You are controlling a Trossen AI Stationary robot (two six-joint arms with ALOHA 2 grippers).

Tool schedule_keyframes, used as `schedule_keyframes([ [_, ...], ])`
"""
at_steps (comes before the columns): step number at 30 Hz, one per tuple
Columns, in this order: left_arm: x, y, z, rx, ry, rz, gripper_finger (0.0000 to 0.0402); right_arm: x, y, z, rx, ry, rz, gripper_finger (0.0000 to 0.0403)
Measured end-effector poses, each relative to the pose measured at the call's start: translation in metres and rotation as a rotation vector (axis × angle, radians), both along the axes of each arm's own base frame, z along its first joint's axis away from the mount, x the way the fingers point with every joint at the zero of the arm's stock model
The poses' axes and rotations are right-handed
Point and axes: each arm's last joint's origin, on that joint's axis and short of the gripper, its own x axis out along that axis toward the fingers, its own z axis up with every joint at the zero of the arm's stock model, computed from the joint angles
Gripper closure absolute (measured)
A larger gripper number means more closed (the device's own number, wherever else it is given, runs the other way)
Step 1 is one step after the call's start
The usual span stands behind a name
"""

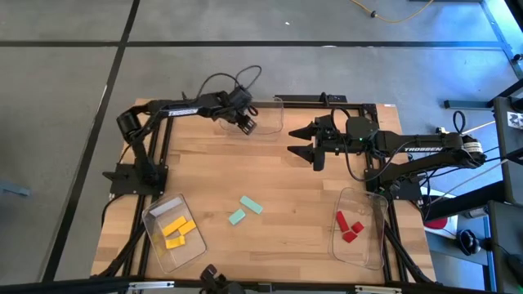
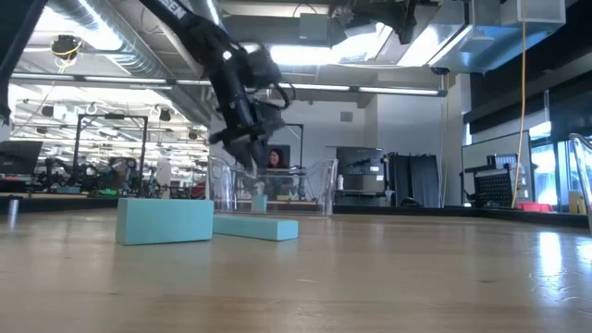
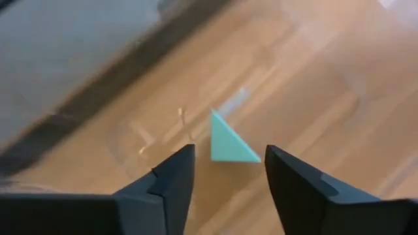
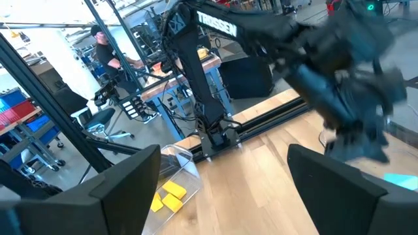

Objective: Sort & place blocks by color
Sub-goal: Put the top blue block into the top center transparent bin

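High view lays out a wooden bench [image 1: 270, 175] with three clear plastic bins on it. The left gripper [image 1: 246, 125] hangs over the far bin [image 1: 274, 118], at the bench's far edge, and its fingers stand apart with nothing between them. Left wrist view looks down past those two dark fingers [image 3: 171, 179] at a mint-green wedge [image 3: 228, 140] lying inside that bin, clear of both fingers. Low view catches the same gripper [image 2: 242, 153] poised just above the bin's clear wall [image 2: 314, 185], with a small mint piece [image 2: 260, 201] showing through the plastic.

The right gripper [image 1: 308, 141] waits above the bench, right of centre, with its fingers spread wide and empty, pointing toward the left arm.

Two mint-green bars [image 1: 244, 210] lie near each other on the open bench, close to its middle and toward the near edge; in the low view the nearer one [image 2: 165, 221] and the flatter one [image 2: 256, 228] overlap, so I cannot tell if they touch. Several yellow blocks [image 1: 179, 231] sit together in the near-left bin [image 1: 155, 214], which also appears in the right wrist view [image 4: 171, 194]. Three or so red blocks [image 1: 349, 226] sit in the near-right bin [image 1: 369, 245].

Beyond the bench, the right wrist view shows a person [image 4: 108, 52] seated at a workstation, and the low view shows another person [image 2: 275, 159] behind the far bin.
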Motion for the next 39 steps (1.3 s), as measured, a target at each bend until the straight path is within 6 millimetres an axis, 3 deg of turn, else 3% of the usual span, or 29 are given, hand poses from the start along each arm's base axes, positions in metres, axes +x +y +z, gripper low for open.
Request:
schedule_keyframes([
  [7,-0.031,-0.014,0.076,0.101,-0.212,-0.019,0.0204,0.0,0.0,0.0,-0.004,0.0,0.0,0.0068],
  [12,-0.052,-0.058,0.132,0.187,-0.39,-0.12,0.0206,0.0,0.0,0.0,-0.006,0.0,0.001,0.0068],
  [15,-0.061,-0.092,0.151,0.269,-0.522,-0.205,0.0206,0.0,0.0,0.0,-0.009,0.0,0.001,0.0068],
  [19,-0.076,-0.13,0.147,0.321,-0.715,-0.247,0.0207,0.0,0.0,0.0,-0.009,0.0,0.002,0.0068],
  [26,-0.103,-0.18,0.111,0.305,-1.047,-0.418,0.0207,0.0,0.0,0.0,-0.004,-0.002,0.011,0.0068],
  [30,-0.118,-0.189,0.097,0.3,-1.105,-0.457,0.0207,0.0,0.001,0.001,-0.003,-0.006,0.029,0.0068],
  [39,-0.128,-0.19,0.099,0.408,-1.088,-0.491,0.0207,0.0,0.001,0.001,-0.004,-0.01,0.029,0.0068],
])
